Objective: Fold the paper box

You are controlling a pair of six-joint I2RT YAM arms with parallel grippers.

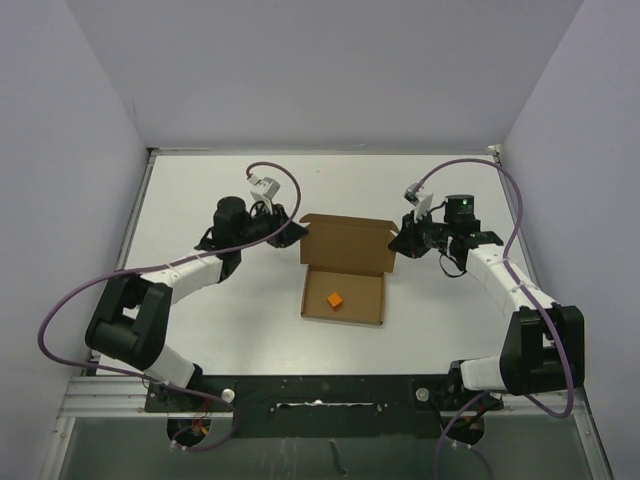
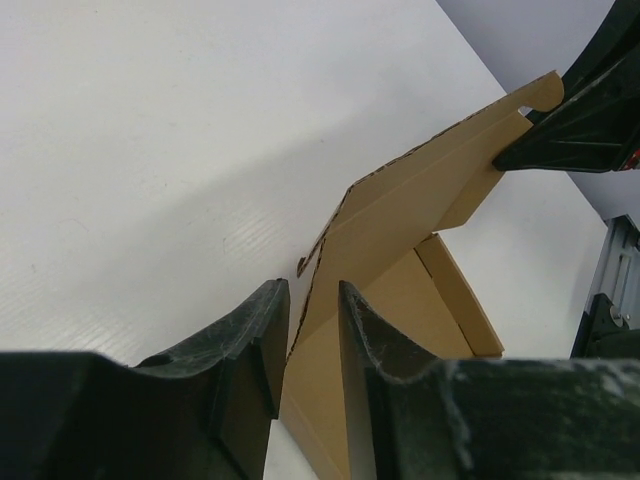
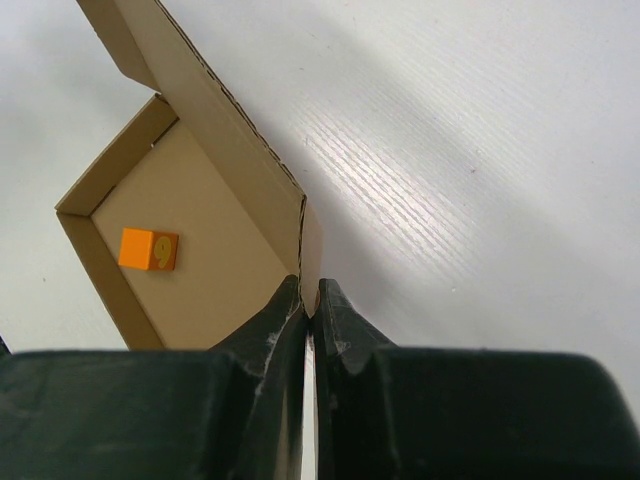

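Brown thin-cardboard paper box (image 3: 220, 280), just ahead of the fingertips: matt, smooth faces, fibrous perforated cut edges. Small orange cube (image 3: 148, 249) inside: smooth, faint sheen. White table sheet (image 3: 480, 150) below: finely ribbed, soft gloss. Fingers (image 2: 250, 350) of left gripper (image 2: 313, 295): black plastic, grainy, pale scuffs. Right gripper (image 3: 310, 290) fingers (image 3: 270, 340): same finish.

Left claw (image 2: 314, 300) and right claw (image 3: 311, 295) — the left still closing, the right clamped, both facing inward.

- The box (image 1: 358, 292) lies mid-table (image 1: 200, 190), with a cube (image 1: 335, 299) inside.
- Its lid (image 1: 347, 244) stands at 12 o'clock.
- The left gripper (image 1: 297, 232) is at the lid's 9 o'clock, the right gripper (image 1: 398, 240) at 3 o'clock.
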